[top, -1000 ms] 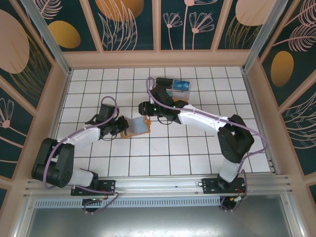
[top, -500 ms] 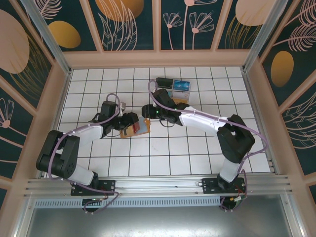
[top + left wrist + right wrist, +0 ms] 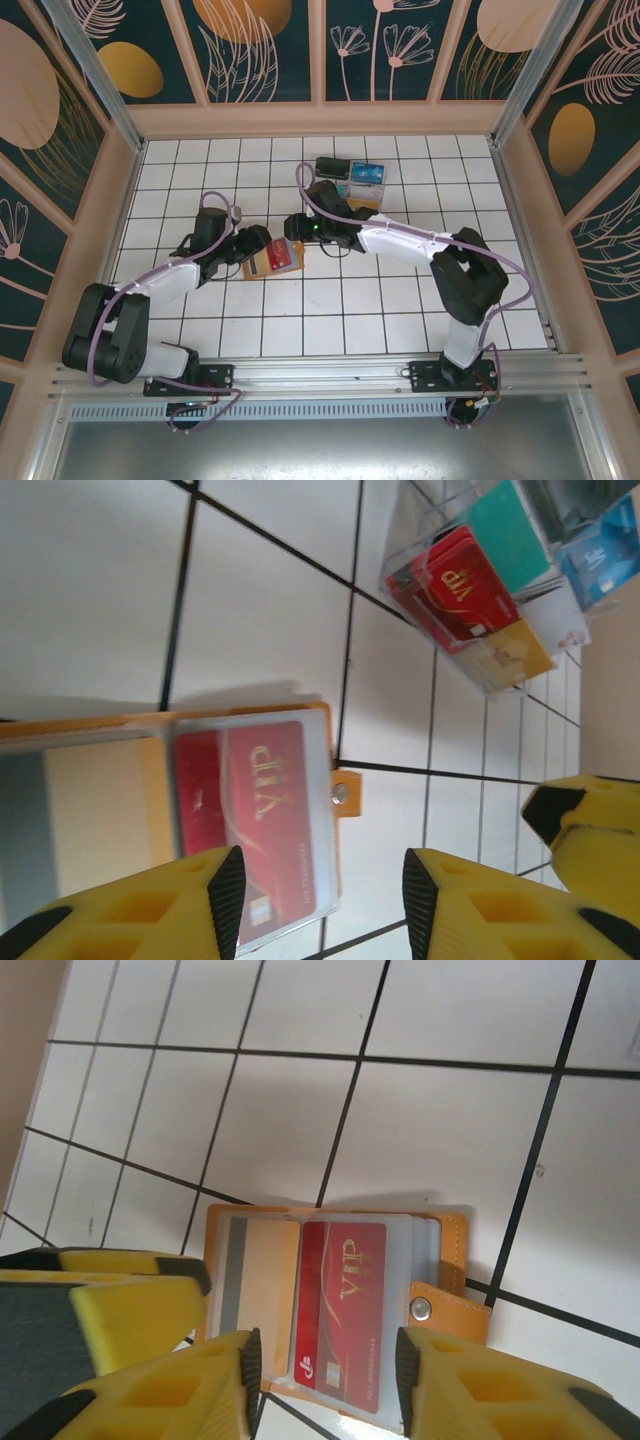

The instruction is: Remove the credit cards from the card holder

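The tan-orange card holder (image 3: 268, 264) lies open on the white tiles between the two arms. A red VIP credit card (image 3: 345, 1308) sits in its clear sleeve, with a gold card (image 3: 266, 1290) in the sleeve beside it. My left gripper (image 3: 256, 243) is open at the holder's left end; in the left wrist view (image 3: 322, 905) one finger overlaps the sleeve with the red card (image 3: 262, 815), the other is over bare tile. My right gripper (image 3: 328, 1385) is open, its fingers well above the table, behind the holder's right part. The snap tab (image 3: 440, 1310) sticks out at the holder's side.
A clear tray (image 3: 470, 595) behind the holder carries loose card stacks in red, teal, gold and blue; in the top view it sits at the back of the table (image 3: 362, 182). Wooden walls and metal rails (image 3: 520, 190) border the tiled floor.
My left gripper has opened and let go of the card sleeve it was turning, then risen and drawn back slightly. The holder now lies flatter with the red card showing. My right gripper's jaws have narrowed slightly.
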